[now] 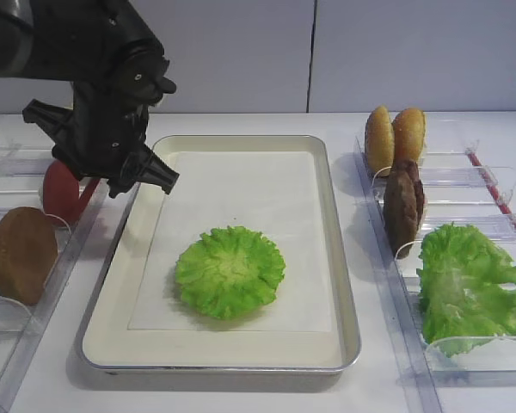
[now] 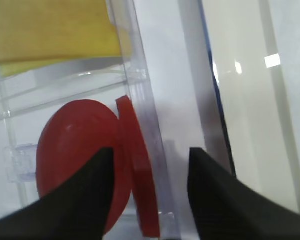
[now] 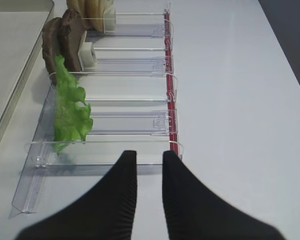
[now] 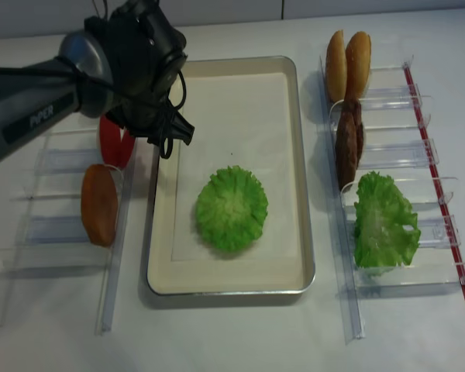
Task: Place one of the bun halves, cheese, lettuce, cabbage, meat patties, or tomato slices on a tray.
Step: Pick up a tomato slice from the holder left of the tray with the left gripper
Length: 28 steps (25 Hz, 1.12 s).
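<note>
matte red tomato slices (image 2: 90, 165), ribbed black left end effector (image 2: 147, 165) straddling.

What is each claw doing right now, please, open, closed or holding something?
Left claw: open, fingers straddling the tomato slices in the rack, not gripping them yet.
Right claw: partly open and empty, in front of the lettuce rack.

tomato slices (image 2: 85, 165): red | cheese (image 2: 50, 30): yellow | meat patties (image 1: 404, 205): dark brown | tray (image 1: 241, 357): silver, cream liner
</note>
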Each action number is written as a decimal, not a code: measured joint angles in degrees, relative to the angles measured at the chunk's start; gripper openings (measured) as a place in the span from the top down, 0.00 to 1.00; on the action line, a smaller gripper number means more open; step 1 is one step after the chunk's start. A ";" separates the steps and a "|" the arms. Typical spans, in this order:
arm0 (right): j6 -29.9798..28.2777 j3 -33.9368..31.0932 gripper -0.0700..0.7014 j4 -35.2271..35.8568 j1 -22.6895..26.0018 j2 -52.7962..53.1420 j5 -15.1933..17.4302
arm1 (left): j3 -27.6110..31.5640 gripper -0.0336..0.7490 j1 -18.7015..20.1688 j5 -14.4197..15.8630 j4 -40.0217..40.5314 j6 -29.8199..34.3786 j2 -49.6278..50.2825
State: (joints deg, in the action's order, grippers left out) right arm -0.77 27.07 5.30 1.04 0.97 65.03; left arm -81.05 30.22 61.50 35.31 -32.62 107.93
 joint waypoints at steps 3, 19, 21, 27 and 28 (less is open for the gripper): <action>0.00 0.00 0.72 0.00 0.00 0.00 0.00 | 0.02 0.58 0.00 0.86 0.59 -1.02 0.13; 0.00 0.00 0.72 0.00 0.00 0.00 0.00 | -0.03 0.84 0.00 2.71 2.54 -2.73 0.13; 0.00 0.00 0.72 0.00 0.00 0.00 0.00 | -0.11 0.84 0.10 3.48 2.61 -2.73 0.13; 0.00 0.00 0.72 0.00 0.00 0.00 0.00 | -0.25 0.84 2.22 5.89 2.51 -2.84 -1.83; 0.00 0.00 0.72 0.00 0.00 0.00 0.00 | -0.30 0.84 2.86 5.99 2.40 -2.96 -2.54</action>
State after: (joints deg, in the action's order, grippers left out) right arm -0.77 27.07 5.30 1.04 0.97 65.03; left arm -81.35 33.08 67.49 37.71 -35.57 105.40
